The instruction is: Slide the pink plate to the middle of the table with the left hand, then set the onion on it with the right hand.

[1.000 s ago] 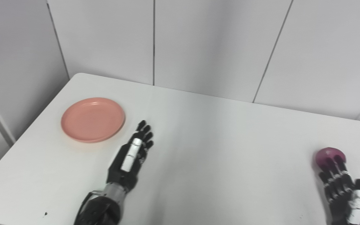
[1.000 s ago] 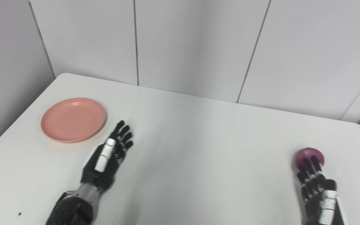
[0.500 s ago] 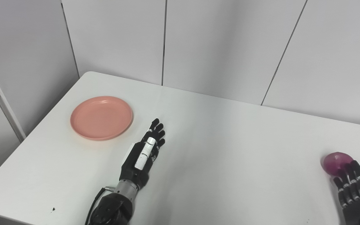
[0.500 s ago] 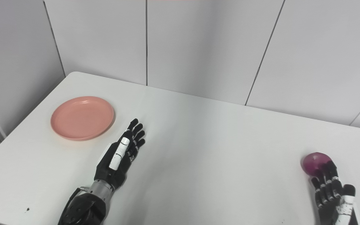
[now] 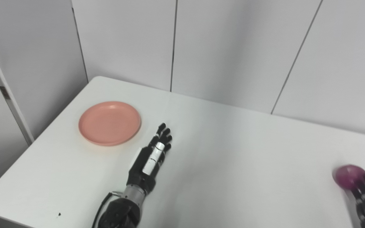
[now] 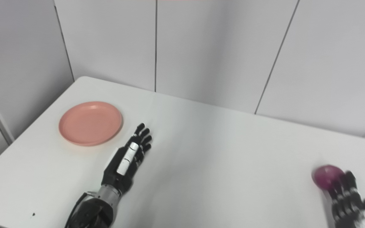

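Black left hand (image 6: 128, 158) lies flat, fingers extended, holding nothing, just beside the pink plate (image 6: 90, 123).

Bright, even light; soft faint shadows; slight blur at the lower-right edge.

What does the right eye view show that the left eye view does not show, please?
Only the right eye view shows the right hand down to the white part on its thumb side. Only the left eye view shows more of the wall panels left of the table; there the right hand is cut off at the picture's corner. Both show the pink plate, the open left hand apart from it, and the onion.
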{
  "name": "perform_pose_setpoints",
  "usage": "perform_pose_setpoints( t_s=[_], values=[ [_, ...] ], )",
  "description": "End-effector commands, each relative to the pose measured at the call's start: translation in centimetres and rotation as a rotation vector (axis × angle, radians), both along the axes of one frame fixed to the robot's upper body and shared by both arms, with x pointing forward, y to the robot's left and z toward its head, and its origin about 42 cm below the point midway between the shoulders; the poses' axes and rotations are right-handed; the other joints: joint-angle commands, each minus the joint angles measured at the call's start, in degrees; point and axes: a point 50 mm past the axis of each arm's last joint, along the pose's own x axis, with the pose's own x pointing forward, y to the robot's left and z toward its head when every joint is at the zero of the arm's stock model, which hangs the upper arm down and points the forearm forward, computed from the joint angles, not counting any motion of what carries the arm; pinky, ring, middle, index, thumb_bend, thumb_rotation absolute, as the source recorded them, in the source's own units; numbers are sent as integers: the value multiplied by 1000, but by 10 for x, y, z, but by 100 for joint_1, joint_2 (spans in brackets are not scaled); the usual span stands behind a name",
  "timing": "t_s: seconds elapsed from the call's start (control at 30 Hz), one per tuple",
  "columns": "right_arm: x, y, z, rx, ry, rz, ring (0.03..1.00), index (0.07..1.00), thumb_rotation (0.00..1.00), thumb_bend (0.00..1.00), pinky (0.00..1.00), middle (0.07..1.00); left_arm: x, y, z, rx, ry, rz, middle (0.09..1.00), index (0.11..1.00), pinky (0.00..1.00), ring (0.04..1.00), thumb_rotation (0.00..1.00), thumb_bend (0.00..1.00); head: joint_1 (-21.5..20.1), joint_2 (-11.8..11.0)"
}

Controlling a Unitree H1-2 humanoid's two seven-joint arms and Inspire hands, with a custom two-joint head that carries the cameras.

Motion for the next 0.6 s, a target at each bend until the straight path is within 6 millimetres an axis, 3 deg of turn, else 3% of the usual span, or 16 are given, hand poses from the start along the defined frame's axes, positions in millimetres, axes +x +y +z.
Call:
perform_pose_setpoints(
  t_s=[0.0,0.57],
  values=[
    [-28,7,-49,64,150,-29,1000,1000,1000,864,1000,1000,0,-8,-6,-22,-6,0,998,1000,1000,995,731,747,-11,1],
    [-28,4,-50,60,136,-17,1000,1000,987,876,1000,1000,-1,-7,1,-24,-30,8,1000,1000,1000,1000,751,742,-28,66]
  ],
)
